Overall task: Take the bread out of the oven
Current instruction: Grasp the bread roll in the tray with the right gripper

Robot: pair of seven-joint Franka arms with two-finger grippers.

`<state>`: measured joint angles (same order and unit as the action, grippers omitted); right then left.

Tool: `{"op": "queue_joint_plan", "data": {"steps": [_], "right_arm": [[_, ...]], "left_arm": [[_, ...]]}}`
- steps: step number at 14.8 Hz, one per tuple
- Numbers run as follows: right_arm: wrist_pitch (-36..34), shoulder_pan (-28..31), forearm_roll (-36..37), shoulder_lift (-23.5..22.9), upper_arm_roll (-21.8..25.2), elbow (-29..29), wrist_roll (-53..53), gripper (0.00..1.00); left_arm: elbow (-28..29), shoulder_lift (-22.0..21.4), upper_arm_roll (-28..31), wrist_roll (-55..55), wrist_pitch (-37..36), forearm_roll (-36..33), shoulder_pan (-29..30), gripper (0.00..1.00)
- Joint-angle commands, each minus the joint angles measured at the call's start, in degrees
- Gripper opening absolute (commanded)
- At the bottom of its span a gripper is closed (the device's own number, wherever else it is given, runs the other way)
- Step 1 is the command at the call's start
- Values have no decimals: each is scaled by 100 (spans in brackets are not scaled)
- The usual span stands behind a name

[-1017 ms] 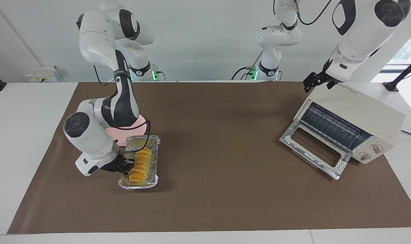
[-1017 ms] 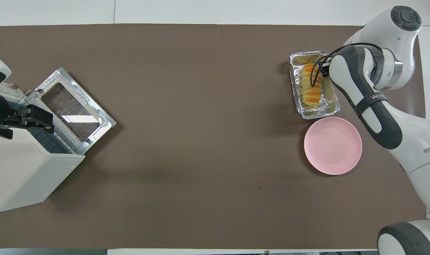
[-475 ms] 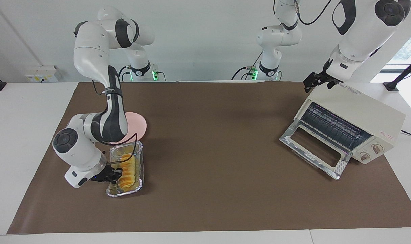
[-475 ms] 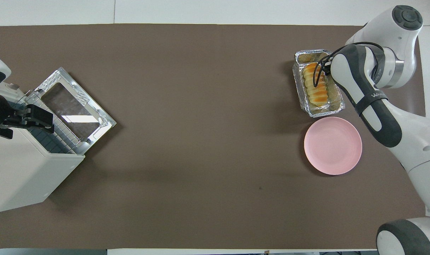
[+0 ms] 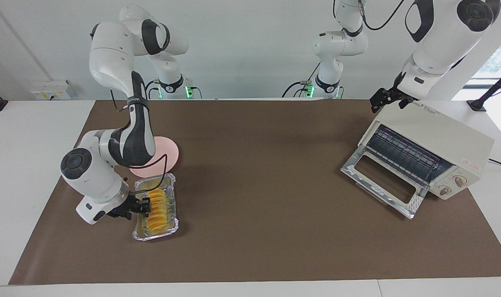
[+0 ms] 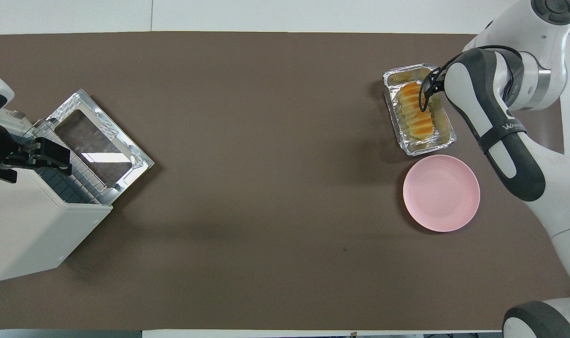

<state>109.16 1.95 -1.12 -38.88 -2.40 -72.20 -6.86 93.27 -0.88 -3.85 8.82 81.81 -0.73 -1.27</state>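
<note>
bread (image 5: 157, 204): in foil tray (image 5: 173, 215) on table, beside pink plate (image 5: 171, 153), well apart from oven (image 5: 434, 142); door down.
right pincer (image 5: 143, 205): at tray's rim; grip can't be made out, maybe letting go.
left pincer (image 5: 385, 98): open over oven top, waiting.
step: back off upward; don't snag foil.

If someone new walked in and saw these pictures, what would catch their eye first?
Probably the yellow-orange bread in its foil tray, beside the pink plate at the right arm's end, with the right gripper at the tray's edge. Next, the cream oven at the left arm's end, door dropped open, the left gripper over its top.
</note>
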Motion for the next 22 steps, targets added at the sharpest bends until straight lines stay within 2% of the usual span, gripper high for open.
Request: {"op": "queue_joint_plan", "data": {"steps": [1, 4, 6, 8, 12, 13, 15, 16, 22], "right_arm": [[-272, -151, 50, 249, 11, -66, 36, 100], [42, -422, 277, 336, 20, -441, 368, 100], [787, -503, 533, 617, 11, -1248, 572, 100], [1308, -512, 595, 767, 11, -1795, 572, 100], [1424, -512, 657, 759, 11, -1876, 590, 100], [1476, -512, 657, 759, 3, -1876, 598, 82], [1704, -503, 631, 776, 2, -2025, 633, 16], [1784, -503, 630, 776, 2, -2043, 677, 0], [1820, -494, 630, 776, 2, -2017, 713, 0]], "left_arm": [[24, -79, 78, -55, 63, 100, -57, 100], [24, -79, 78, -55, 54, 100, -40, 100], [24, -88, 78, -55, 10, 100, -48, 100], [33, -114, 78, -47, -16, 100, -66, 100], [24, -123, 86, -55, 1, 100, -31, 100], [33, -123, 86, -55, 19, 100, -22, 100], [24, -123, 95, -38, 19, 100, -48, 100], [24, -123, 95, -38, 36, 100, -40, 100], [24, -132, 95, -38, 27, 100, -31, 100]]}}
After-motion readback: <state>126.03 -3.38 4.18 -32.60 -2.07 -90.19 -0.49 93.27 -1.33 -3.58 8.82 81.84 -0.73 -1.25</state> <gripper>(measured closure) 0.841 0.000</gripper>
